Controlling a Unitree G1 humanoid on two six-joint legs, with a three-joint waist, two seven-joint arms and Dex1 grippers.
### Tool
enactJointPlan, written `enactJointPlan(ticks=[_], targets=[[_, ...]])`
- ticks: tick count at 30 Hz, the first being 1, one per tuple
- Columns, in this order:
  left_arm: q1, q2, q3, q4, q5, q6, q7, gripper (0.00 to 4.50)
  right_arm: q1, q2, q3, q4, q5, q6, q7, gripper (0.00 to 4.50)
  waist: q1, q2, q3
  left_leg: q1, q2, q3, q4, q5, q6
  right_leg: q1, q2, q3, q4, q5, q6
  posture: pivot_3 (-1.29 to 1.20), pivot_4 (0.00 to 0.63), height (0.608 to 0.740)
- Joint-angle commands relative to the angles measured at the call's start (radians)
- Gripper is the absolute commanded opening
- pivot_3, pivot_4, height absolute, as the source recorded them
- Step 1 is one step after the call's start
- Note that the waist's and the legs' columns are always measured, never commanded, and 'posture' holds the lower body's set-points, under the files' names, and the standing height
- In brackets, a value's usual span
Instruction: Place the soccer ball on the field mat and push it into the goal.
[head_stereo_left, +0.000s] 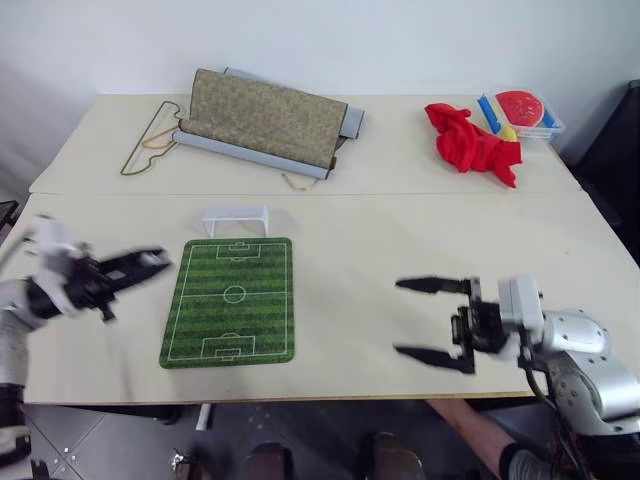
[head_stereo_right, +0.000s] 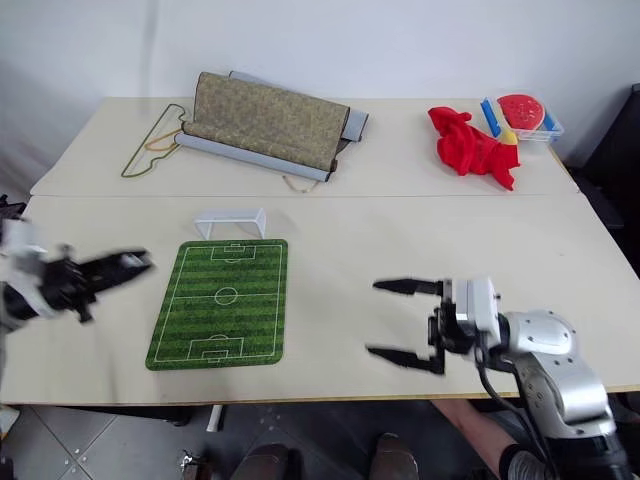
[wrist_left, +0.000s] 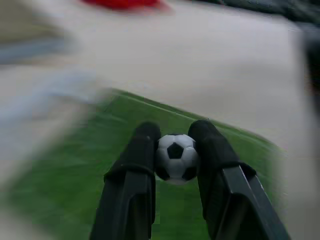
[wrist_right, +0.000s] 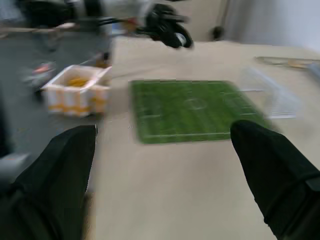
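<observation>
The soccer ball (wrist_left: 176, 156) is seen pinched between the two black fingers of the left gripper (wrist_left: 175, 150): a small white sphere with black pentagonal patches, one patch facing the wrist camera, the lower part in shade. The green of the field mat (head_stereo_left: 231, 300) lies beneath and beyond it in the wrist view.

In the head views the left gripper (head_stereo_left: 150, 262) is blurred, held at about 9 o'clock of the mat, just off its left edge and pointing toward it. The ball itself cannot be made out there.

The mat is noted as a green rectangle with rounded corners, striped, with white pitch lines and a centre circle. The goal (head_stereo_left: 235, 219), a low white frame, stands at the mat's 12 o'clock edge.

The right gripper (head_stereo_left: 432, 320) is recorded at 3 o'clock of the mat, well apart, fingers spread wide and holding nothing.
</observation>
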Motion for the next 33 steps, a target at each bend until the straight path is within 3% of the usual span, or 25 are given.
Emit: enactJointPlan(ticks=[1,8,12,31,32,33], targets=[[-0.014,-0.033,-0.079,-0.04,0.056,-0.095,-0.05,0.86,0.012,-0.014,-0.027,-0.01,0.016,-0.019,0.032,4.5,0.005,0.0,0.0,0.0,0.0,0.0,0.002,0.0,0.0,0.0,0.0,0.0,0.001,0.0,0.0,0.0,0.15,0.74],[-0.012,-0.072,-0.163,0.019,0.117,-0.209,-0.113,0.86,0.015,-0.012,-0.045,0.011,-0.012,-0.033,0.015,4.5,0.016,0.0,0.0,0.001,0.001,0.003,0.005,0.0,0.0,-0.001,0.0,0.004,0.004,0.001,-0.001,0.0,0.15,0.74],[-0.039,-0.126,-0.178,0.145,0.198,-0.381,-0.066,0.86,0.025,-0.005,-0.046,-0.001,-0.022,-0.034,-0.01,4.5,0.023,0.0,0.0,0.001,0.001,0.003,0.005,0.0,0.0,-0.001,0.0,0.004,0.004,0.001,-0.001,0.0,0.15,0.74],[-0.082,-0.163,-0.214,0.256,0.24,-0.424,-0.051,0.86,0.008,0.046,-0.029,-0.044,-0.003,0.027,-0.151,4.5,0.037,0.0,0.0,0.001,0.001,0.004,0.005,-0.001,0.001,-0.001,0.0,0.004,0.004,0.002,-0.001,0.0,0.15,0.74],[-0.084,-0.164,-0.214,0.258,0.24,-0.422,-0.049,1.6,0.006,0.047,-0.028,-0.043,-0.003,0.027,-0.153,4.5,0.037,0.0,0.0,0.001,0.001,0.004,0.005,-0.001,0.001,-0.001,0.0,0.004,0.004,0.002,-0.001,0.0,0.15,0.74],[-0.083,-0.165,-0.213,0.257,0.239,-0.423,-0.047,1.79,0.006,0.049,-0.028,-0.045,-0.002,0.029,-0.156,4.5,0.038,0.0,0.0,0.001,0.001,0.004,0.005,-0.001,0.001,-0.001,0.0,0.004,0.004,0.002,-0.001,0.0,0.15,0.74]])
